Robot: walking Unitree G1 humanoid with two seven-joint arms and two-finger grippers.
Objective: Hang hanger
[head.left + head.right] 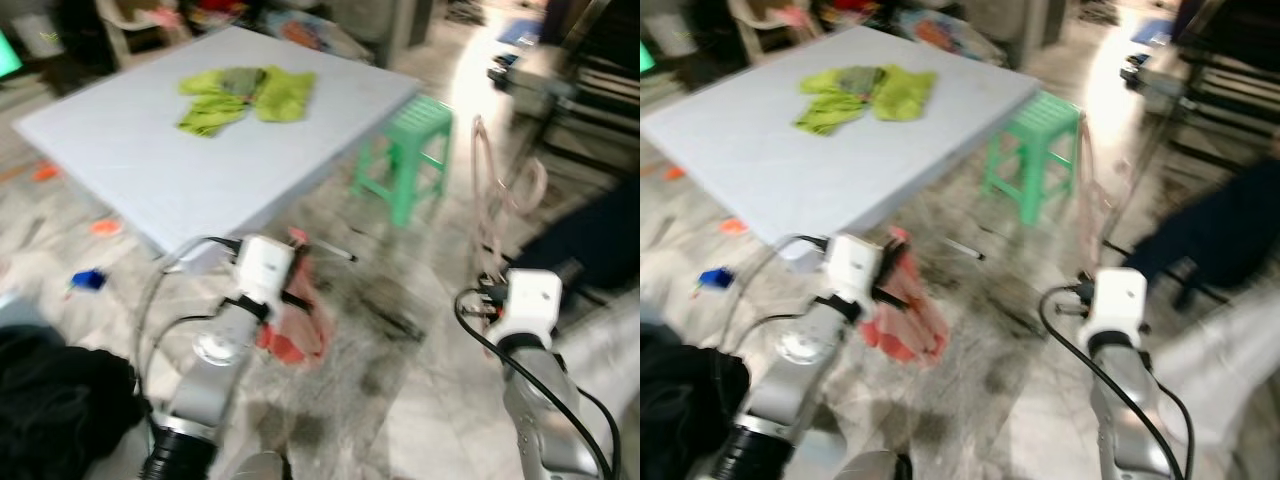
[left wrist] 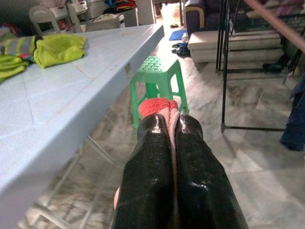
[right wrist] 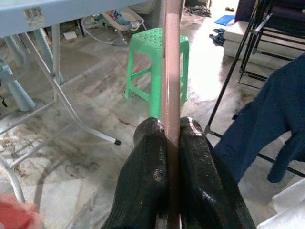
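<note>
Your right gripper (image 3: 170, 143) clamps a smooth pink hanger (image 3: 170, 71). Your left gripper (image 2: 174, 143) pinches soft red-pink cloth (image 2: 155, 106) (glossy black fingers pressed tight), beside the table (image 2: 71, 95).

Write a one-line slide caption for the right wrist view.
Right gripper shut on a pink hanger, with a green stool and blue garment on the black rack ahead.

Pink hanger (image 1: 500, 190) beside green stool (image 1: 405, 150), red cloth (image 1: 295, 320) below table (image 1: 140, 170)
</note>
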